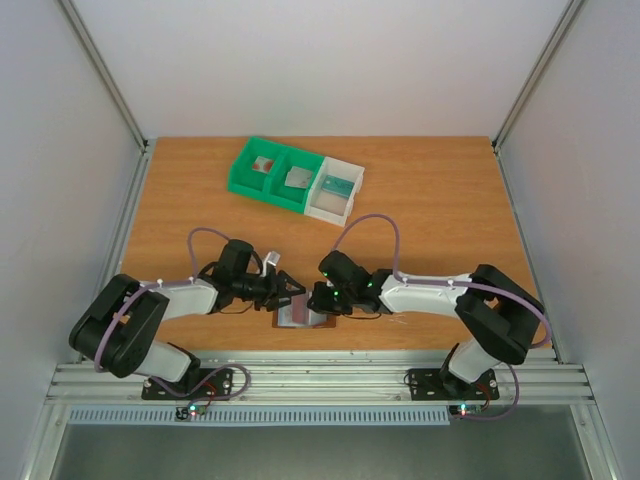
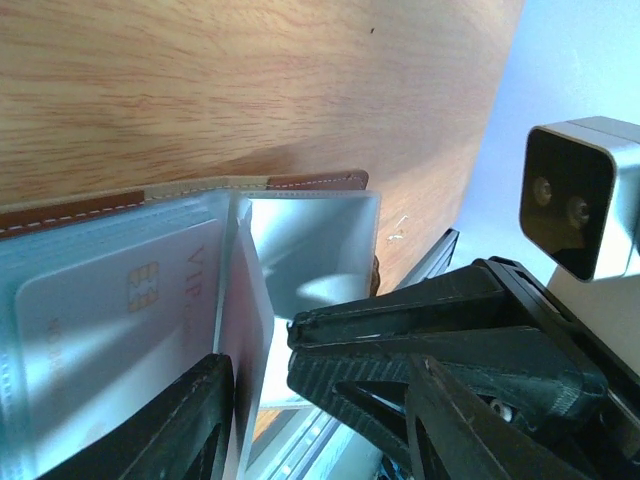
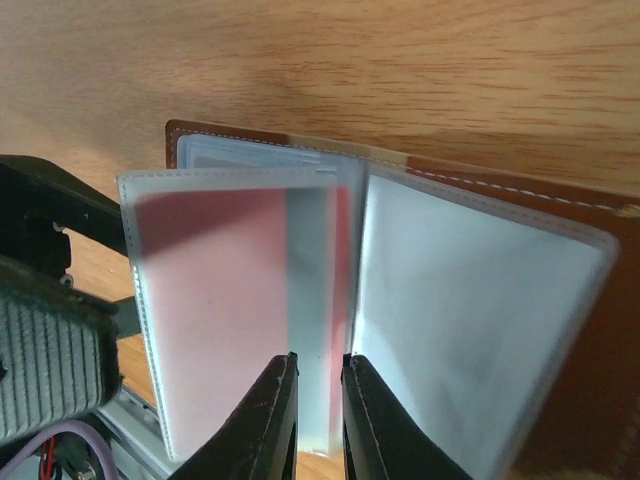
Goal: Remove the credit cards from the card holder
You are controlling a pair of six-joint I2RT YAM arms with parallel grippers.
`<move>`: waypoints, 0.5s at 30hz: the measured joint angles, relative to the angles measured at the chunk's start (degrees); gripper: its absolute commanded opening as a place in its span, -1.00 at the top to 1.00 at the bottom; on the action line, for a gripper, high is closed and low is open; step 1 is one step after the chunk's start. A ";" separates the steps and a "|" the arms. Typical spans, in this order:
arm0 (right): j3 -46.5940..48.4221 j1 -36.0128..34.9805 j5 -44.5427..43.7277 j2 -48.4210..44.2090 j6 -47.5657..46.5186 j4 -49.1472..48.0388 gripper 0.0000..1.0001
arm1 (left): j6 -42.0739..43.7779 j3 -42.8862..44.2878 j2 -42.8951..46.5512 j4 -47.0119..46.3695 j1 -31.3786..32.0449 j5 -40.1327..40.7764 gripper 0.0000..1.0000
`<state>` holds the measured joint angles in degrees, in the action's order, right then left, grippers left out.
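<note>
**Item 1: card holder** [image 1: 303,318]. Lies open and flat on the table [image 1: 440,220], at 6 o'clock of the board by the near edge, between the two arms. The cover is brown and leather-look with pale stitching. Inside are clear, glossy plastic leaves, thin and floppy, fanned like book pages.

**Item 2: red card** [image 3: 210,270]. Sits inside a sleeve leaf [image 3: 138,260] that stands up off the spine. The card is flat, stiff and rectangular, hazy through the plastic, and not yet out.

**Item 3: pale card** [image 2: 110,310]. Greyish, with a gold chip and "VIP" lettering, tucked in the leaf lying on the holder's left half. Also not yet out.

**Item 4: right gripper** [image 3: 318,380]. At the holder's 2 o'clock, with jaws narrow in front of the face of the standing leaf, probably to keep it raised so the card can be reached. I cannot tell whether the pads touch it.

**Item 5: left gripper** [image 1: 287,293]. At 10 o'clock, with jaws well apart and clamping nothing. One finger [image 2: 185,425] lies over the flat left-hand leaf, seemingly to pin the holder down (so light a thing would likely lift with the leaf).

**Item 6: green bin** [image 1: 240,183] **and white bin** [image 1: 327,210]. At 12 o'clock, well apart from the holder. Both are hard plastic and open-topped, likely where the cards go
</note>
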<state>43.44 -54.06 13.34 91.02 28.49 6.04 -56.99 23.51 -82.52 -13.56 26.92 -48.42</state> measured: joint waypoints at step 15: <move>-2.67 0.00 -10.73 -14.80 -0.48 9.68 0.73 | -1.75 2.60 0.02 -0.39 5.09 1.92 0.05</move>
<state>40.77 -54.06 2.61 76.23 28.01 15.73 -58.74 26.11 -82.50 -13.96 32.01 -46.50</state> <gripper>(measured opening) 0.137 0.478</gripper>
